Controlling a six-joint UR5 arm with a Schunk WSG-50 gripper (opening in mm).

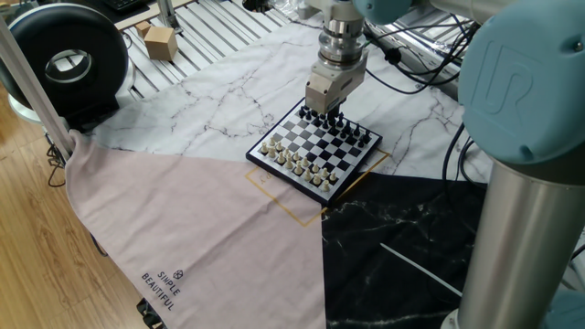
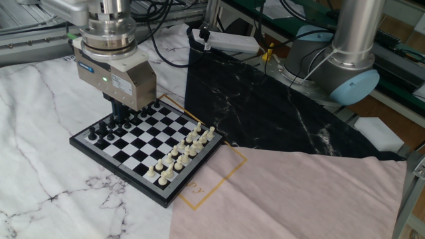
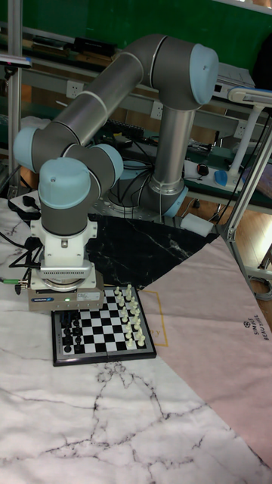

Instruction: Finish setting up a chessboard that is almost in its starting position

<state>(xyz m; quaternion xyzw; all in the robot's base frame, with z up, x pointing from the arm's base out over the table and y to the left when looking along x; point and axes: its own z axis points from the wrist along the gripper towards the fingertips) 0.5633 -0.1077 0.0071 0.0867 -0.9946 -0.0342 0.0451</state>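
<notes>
Gripper (image 2: 118, 109) low over the black-piece end of the chessboard (image 1: 315, 149).

The chessboard sits on the white marble-patterned sheet (image 2: 40, 172), with one corner near the orange square outline (image 2: 211, 178) where the pink cloth (image 1: 192, 228) and black marble sheet (image 2: 265, 99) meet. Black pieces (image 2: 109, 126) fill the end under the gripper, cream pieces (image 2: 182, 151) the opposite end, and the middle ranks are bare squares. The gripper's fingertips reach down among the black pieces (its body hides them, so I cannot tell whether the jaws are apart, together or gripping a piece). Bare marble sheet lies open to the left of the board and on its near side in the tall fixed view. Cables (image 2: 166, 40) and the arm's base (image 2: 345, 73) crowd the far side, and a small cardboard box (image 1: 160, 41) lies well apart by a black round device (image 1: 64, 59).
</notes>
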